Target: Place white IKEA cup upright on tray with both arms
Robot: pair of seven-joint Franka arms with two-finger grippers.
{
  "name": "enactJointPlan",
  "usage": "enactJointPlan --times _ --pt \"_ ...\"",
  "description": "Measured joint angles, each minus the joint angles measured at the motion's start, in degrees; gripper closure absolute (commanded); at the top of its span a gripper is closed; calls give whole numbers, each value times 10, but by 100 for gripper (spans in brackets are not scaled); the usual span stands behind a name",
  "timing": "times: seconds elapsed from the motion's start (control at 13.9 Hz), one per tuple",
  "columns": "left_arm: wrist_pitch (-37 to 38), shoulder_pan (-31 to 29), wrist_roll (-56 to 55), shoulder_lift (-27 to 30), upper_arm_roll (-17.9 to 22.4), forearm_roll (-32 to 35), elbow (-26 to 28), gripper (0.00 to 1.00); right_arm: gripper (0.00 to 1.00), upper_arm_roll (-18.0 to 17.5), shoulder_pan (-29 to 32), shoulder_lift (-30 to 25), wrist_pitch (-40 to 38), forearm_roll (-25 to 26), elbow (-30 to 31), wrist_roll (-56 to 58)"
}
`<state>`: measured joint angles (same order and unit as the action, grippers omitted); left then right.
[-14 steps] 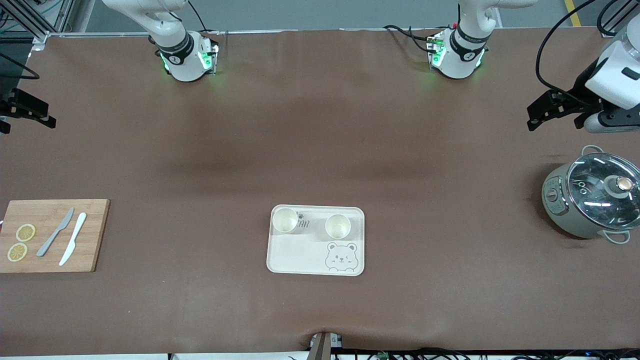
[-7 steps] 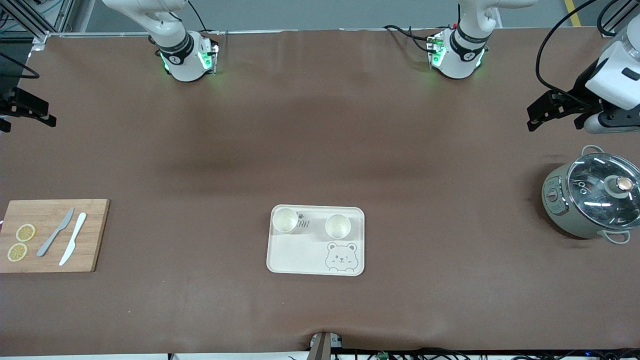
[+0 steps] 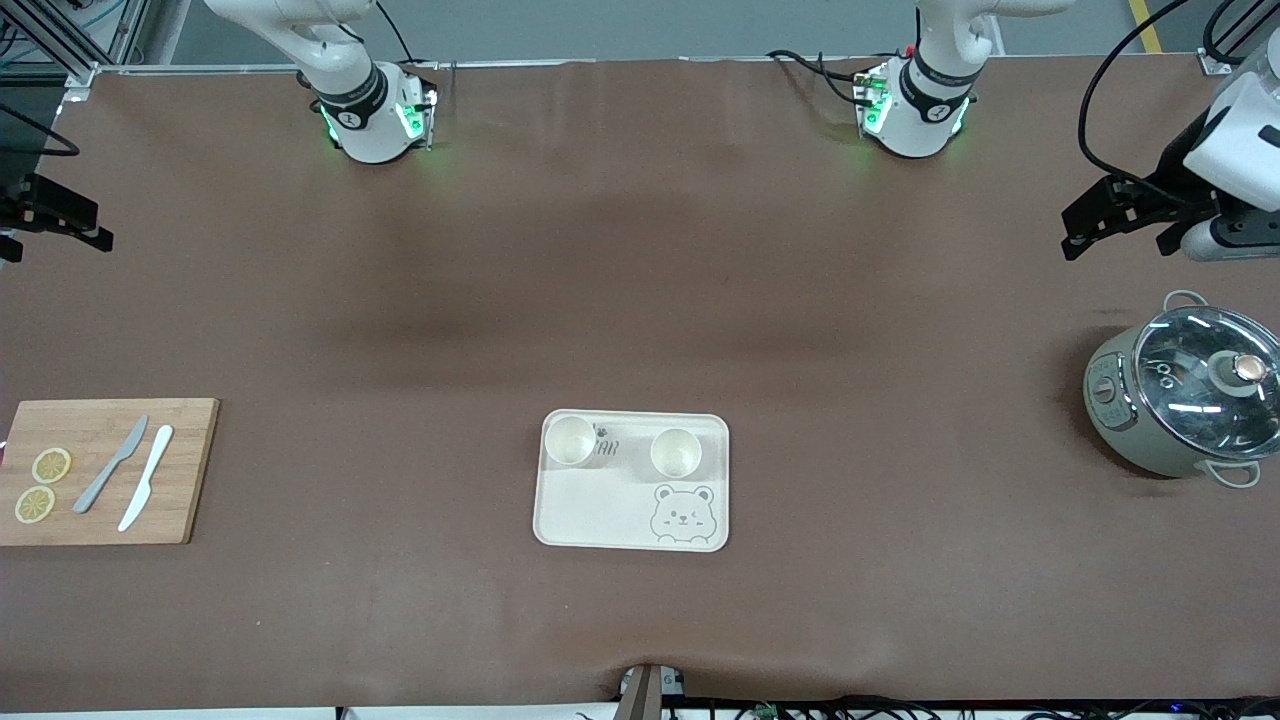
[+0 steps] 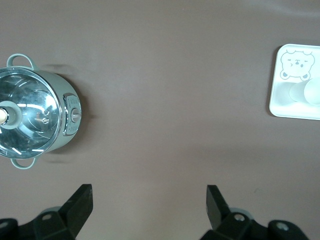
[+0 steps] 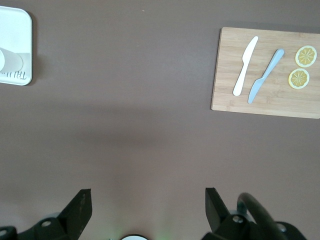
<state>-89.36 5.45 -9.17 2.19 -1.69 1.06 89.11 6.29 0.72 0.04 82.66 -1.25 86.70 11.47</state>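
Observation:
The cream tray (image 3: 600,515) with the bear face lies at the middle of the table, near the front camera. Two white cups stand upright on it, one (image 3: 571,441) toward the right arm's end and one (image 3: 676,452) toward the left arm's end. My left gripper (image 3: 1080,228) is open and empty, up over the table at the left arm's end; its wrist view (image 4: 148,200) shows the tray (image 4: 292,102) far off. My right gripper (image 3: 85,228) is open and empty over the right arm's end; its wrist view (image 5: 148,202) shows a tray corner (image 5: 17,30).
A grey-green pot with a glass lid (image 3: 1185,400) stands at the left arm's end, also in the left wrist view (image 4: 35,117). A wooden cutting board (image 3: 105,510) with two knives and two lemon slices lies at the right arm's end, also in the right wrist view (image 5: 227,95).
My left gripper has risen slightly at the left arm's end of the table. The cups and tray have not moved.

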Motion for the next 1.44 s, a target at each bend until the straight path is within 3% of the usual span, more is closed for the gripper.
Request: enactJointPlan --times 1.44 --pt "6 -4 0 -4 0 0 -7 0 0 1 0 0 -1 0 0 -24"
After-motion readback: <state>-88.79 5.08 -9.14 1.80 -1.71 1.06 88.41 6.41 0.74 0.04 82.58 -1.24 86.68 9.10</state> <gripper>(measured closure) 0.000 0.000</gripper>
